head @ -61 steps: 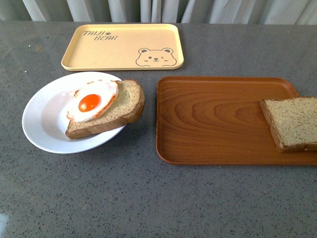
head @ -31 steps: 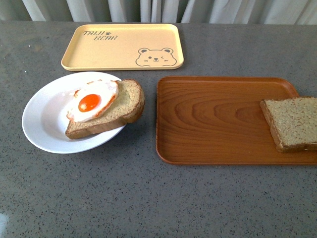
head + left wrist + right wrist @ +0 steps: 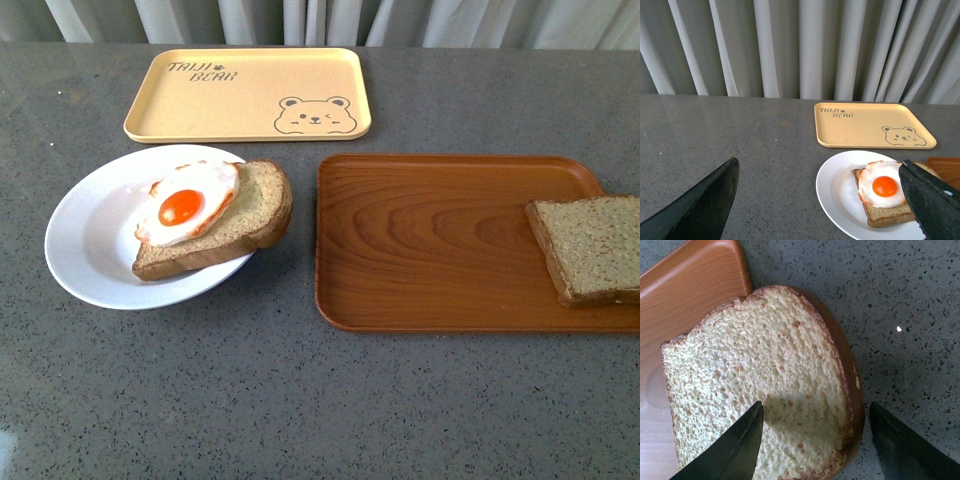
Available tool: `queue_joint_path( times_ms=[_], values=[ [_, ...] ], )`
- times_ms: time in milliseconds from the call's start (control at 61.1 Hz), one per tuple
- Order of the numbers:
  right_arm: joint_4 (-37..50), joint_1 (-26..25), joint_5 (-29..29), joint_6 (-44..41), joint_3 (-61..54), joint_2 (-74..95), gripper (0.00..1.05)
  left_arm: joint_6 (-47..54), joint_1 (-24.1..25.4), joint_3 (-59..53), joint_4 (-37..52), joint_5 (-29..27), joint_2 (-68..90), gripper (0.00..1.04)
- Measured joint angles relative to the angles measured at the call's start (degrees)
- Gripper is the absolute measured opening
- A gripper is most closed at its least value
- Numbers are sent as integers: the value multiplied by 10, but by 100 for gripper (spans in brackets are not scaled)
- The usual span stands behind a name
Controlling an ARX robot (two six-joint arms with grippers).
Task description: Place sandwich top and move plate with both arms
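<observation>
The sandwich top [image 3: 590, 250], a plain speckled brown slice, lies at the right end of the brown wood-grain tray [image 3: 430, 240]. The white plate [image 3: 85, 255] sits at the left and holds a round-topped slice with a fried egg [image 3: 200, 215]. Neither arm shows in the front view. In the right wrist view my right gripper [image 3: 815, 440] is open just above the sandwich top [image 3: 750, 365], with one finger over its face and the other beyond its crust. In the left wrist view my left gripper [image 3: 817, 200] is open above the table, near the plate [image 3: 837, 195].
A yellow bear-printed tray [image 3: 250, 92] lies behind the plate, near the curtain. The sandwich top overhangs the wood tray's end [image 3: 685, 285] onto the grey speckled table [image 3: 300, 400]. The egg slice [image 3: 885, 192] shows partly behind one left finger [image 3: 930, 200].
</observation>
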Motion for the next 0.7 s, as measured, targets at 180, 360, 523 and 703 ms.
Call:
queue_joint_path(
  times_ms=[180, 360, 523, 703],
  values=[
    [-2, 0, -7, 7, 0, -10, 23, 0, 0, 0, 0, 0, 0, 96],
    [-16, 0, -32, 27, 0, -51, 2, 0, 0, 0, 0, 0, 0, 96],
    [-31, 29, -56, 82, 3, -128, 2, 0, 0, 0, 0, 0, 0, 96],
    [-15, 104, -44, 151, 17, -186, 2, 0, 0, 0, 0, 0, 0, 96]
  ],
)
